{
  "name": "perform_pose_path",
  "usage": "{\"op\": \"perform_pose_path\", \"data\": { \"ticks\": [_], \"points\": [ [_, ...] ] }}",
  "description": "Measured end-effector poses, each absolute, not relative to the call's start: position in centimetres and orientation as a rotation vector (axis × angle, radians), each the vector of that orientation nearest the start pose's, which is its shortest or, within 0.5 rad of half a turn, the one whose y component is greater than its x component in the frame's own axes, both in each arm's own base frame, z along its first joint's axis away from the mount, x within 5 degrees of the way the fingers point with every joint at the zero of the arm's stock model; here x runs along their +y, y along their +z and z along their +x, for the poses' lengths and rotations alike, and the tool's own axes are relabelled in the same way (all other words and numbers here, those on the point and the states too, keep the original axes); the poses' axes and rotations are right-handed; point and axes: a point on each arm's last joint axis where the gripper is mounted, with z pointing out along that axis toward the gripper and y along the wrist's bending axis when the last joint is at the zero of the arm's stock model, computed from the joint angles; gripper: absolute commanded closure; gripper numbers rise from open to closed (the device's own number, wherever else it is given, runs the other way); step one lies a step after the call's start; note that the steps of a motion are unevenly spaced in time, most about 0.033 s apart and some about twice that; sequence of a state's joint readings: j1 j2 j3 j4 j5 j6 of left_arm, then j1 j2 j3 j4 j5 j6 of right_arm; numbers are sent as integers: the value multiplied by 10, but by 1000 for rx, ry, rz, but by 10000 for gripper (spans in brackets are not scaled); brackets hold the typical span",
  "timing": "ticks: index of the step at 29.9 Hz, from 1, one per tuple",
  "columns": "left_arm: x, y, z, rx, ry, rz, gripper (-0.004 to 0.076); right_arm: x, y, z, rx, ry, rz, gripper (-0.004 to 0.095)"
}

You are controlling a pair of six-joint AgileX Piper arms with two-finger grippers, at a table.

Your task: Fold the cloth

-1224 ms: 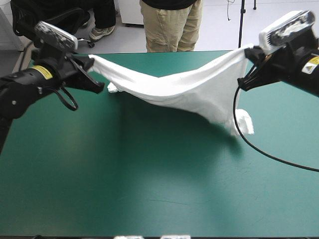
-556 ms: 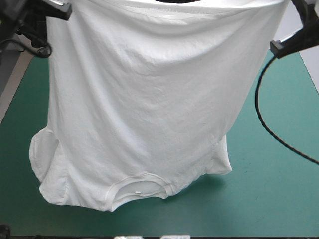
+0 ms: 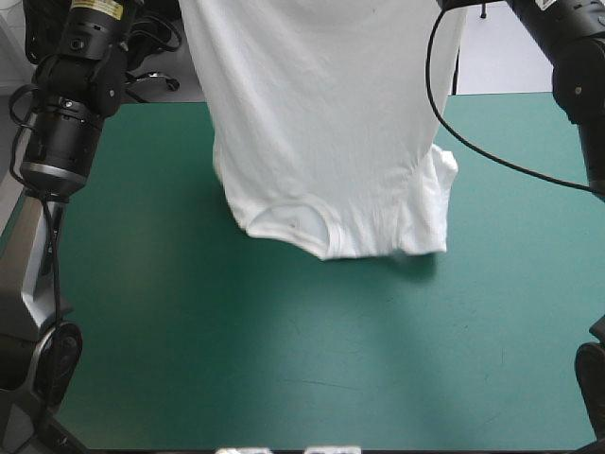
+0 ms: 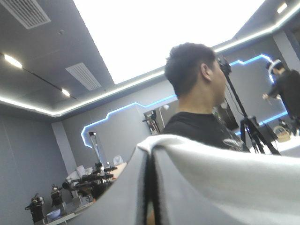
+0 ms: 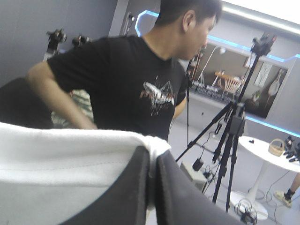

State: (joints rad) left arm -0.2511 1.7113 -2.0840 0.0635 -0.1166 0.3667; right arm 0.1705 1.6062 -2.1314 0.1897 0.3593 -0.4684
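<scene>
Lifted higher and carried farther back than just before, T-shirt (image 3: 331, 142) hangs collar-down over far half of the teal-green table (image 3: 189, 331); my left gripper (image 4: 149, 187) and right gripper (image 5: 152, 173) each pinch its upper edge.

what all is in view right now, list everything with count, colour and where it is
T-shirt: one, white, hanging spread out above the table's far half, collar at its lowest edge
table cover: one, teal-green, across the table beneath the T-shirt
left arm: one, black, raised at the table's left side
right arm: one, black, raised at the table's right side
left jaws: one pair, black, all but shut on the T-shirt's upper edge
right jaws: one pair, black, all but shut on the T-shirt's upper edge
</scene>
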Motion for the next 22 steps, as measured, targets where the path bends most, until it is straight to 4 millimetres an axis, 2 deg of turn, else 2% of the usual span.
{"op": "perform_pose_path", "data": {
  "ticks": [6, 10, 13, 18, 22],
  "points": [
    [-64, 581, 361, 938, 127, 226, 741, 61, 594, 323, 1199, -54, -320, 926],
    [-63, 568, 372, 1072, 90, 237, 741, 64, 581, 334, 1288, -43, -355, 926],
    [-68, 545, 386, 1258, 68, 289, 741, 69, 560, 347, 1436, -24, -415, 926],
    [-75, 482, 408, 1731, 20, 432, 741, 76, 514, 368, 1735, 21, -535, 925],
    [-77, 433, 411, 2044, -20, 503, 741, 80, 476, 375, 1947, 81, -599, 925]
  ]
}}
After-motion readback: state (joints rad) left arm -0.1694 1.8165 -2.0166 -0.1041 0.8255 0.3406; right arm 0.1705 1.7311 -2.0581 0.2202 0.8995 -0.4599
